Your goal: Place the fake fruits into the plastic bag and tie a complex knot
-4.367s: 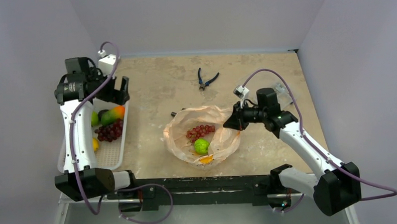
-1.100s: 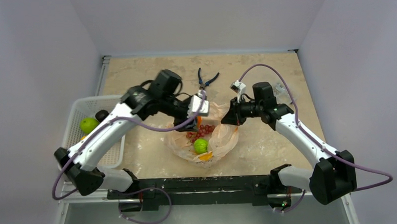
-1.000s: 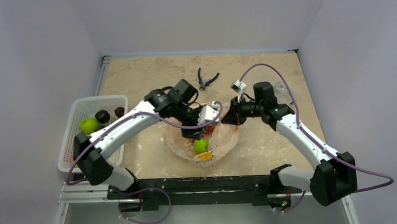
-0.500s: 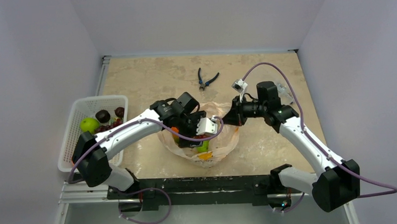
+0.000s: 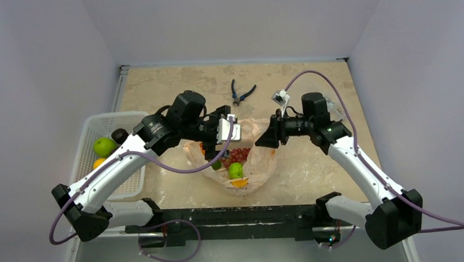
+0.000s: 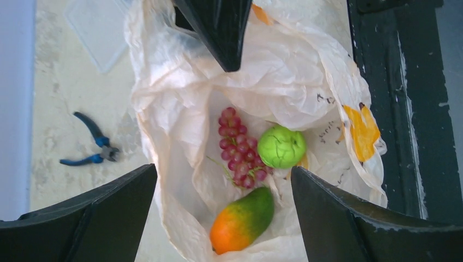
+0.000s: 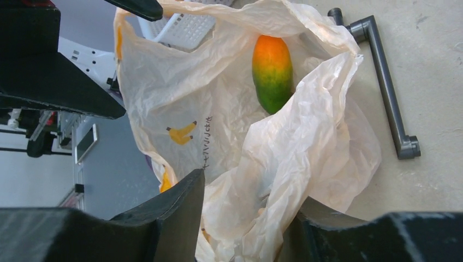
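From above, your plastic bag [image 5: 260,165] lay open mid-table, left gripper [image 5: 217,150] over its left rim, right gripper [image 5: 264,138] at its right. Your left wrist view showed jaws spread wide, empty, above the mango [image 6: 243,220], red grapes [image 6: 238,148] and green fruit [image 6: 281,146] inside; your right wrist view showed fingers [image 7: 174,218] releasing the bag's rim.

the left arm [image 5: 109,173] and right arm [image 5: 353,162] share one build: glossy white link shells between matte black joint housings, with blocky black bases. a thin purple cable [image 5: 312,71] loops loosely along each, meeting a small white plug box [image 5: 281,96] near the wrist. the fingers [image 6: 82,224] are plain black wedges, smooth-faced and tapering.
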You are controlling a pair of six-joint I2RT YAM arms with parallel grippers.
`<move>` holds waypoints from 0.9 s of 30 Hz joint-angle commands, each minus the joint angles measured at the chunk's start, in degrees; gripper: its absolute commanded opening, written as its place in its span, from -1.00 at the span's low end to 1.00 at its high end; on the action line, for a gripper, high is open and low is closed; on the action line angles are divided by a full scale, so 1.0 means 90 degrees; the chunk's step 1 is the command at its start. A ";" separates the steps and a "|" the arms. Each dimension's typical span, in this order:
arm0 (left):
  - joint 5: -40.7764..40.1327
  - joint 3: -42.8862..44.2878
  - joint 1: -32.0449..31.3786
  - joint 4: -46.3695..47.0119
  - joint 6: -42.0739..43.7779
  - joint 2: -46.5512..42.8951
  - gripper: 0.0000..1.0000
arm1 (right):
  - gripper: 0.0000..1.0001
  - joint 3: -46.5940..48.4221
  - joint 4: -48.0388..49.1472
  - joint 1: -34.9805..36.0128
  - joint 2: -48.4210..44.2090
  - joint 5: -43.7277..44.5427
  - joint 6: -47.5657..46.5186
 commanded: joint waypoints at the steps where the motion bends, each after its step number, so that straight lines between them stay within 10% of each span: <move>1: 0.0356 0.0383 -0.0036 0.0350 0.0007 -0.0040 0.87 | -0.04 0.0495 -0.0640 0.0012 -0.0308 -0.0129 -0.0194; 8: -0.0008 0.0957 0.0083 -0.0940 -0.0052 -0.0147 0.90 | 0.03 0.1098 -0.2227 -0.0047 -0.0650 0.0781 -0.1105; 17: 0.0120 0.0736 0.2045 -0.1984 -0.2914 -0.1078 0.98 | -0.26 0.1189 -0.2658 -0.0093 -0.0867 0.1588 -0.1073; 27: 0.0187 -0.0979 0.2614 -0.1988 -0.5695 -0.2639 1.00 | -0.31 0.0733 -0.2513 -0.0418 -0.0846 0.0777 0.0014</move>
